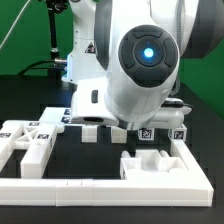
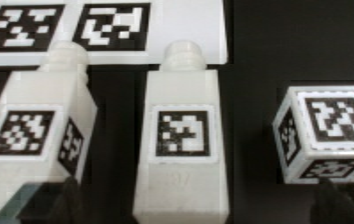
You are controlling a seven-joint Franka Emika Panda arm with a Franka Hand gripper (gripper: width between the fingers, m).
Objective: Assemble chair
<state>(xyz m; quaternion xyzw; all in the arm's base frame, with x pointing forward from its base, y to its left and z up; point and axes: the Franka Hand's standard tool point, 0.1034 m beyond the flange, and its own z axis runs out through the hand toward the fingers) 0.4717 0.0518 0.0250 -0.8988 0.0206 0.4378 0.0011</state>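
Nearest me, the long white L-shaped rail [image 1: 70, 188] runs along the table's front. Behind it the robot arm [image 1: 145, 60] leans low and hides its gripper, but the fingers are spread. The wrist view shows a chair post [image 2: 49, 120] and a second post [image 2: 188, 125] lying side by side, a tagged block [image 2: 328, 130] beside them and the marker board [image 2: 85, 30] near their tips. More chair parts [image 1: 30, 140] sit at the exterior view's left. The 2 posts lie so close that a finger descending between them could shove one askew or pinch both.
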